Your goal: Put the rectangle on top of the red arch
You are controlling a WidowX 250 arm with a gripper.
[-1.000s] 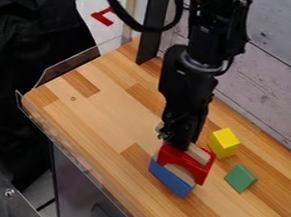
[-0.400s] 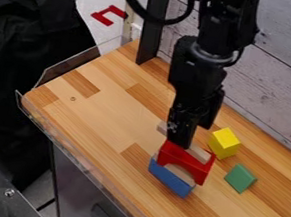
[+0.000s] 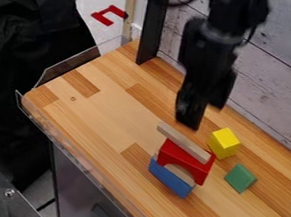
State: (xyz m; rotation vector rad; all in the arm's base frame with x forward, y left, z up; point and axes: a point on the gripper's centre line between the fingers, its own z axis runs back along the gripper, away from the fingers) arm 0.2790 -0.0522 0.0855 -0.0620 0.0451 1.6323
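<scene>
Camera view: the black arm comes in from the top edge, and its gripper (image 3: 202, 116) hangs above the tabletop (image 3: 111, 106), apart from the blocks. The fingers (image 3: 188, 117) are somewhat open, one tip lower in the view than the other, and nothing is held between them.

The pale wooden rectangle (image 3: 183, 141) lies on top of the red arch (image 3: 184, 157). It is placed slantwise in the view, and its upper left end goes out past the edge of the arch, while the other end is over the right part of the arch.

The arch has its opening to the lower side. Under it one sees a pale wooden piece (image 3: 181, 173), and below this a blue block (image 3: 169, 179). How these lower pieces carry one another, I cannot tell exactly.

To the right of the arch, near the rectangle, there is a yellow block (image 3: 224, 143). A green block (image 3: 240, 178) is lower and more to the right, apart from the yellow one.

A clear guard (image 3: 73, 65) goes along the tabletop's edge on the left. Beyond it are a black cloth (image 3: 32, 40) and, higher up, a red angular piece (image 3: 103, 17). Behind the tabletop stands a grey plank wall (image 3: 278, 92), with a black post (image 3: 153, 26) near it.
</scene>
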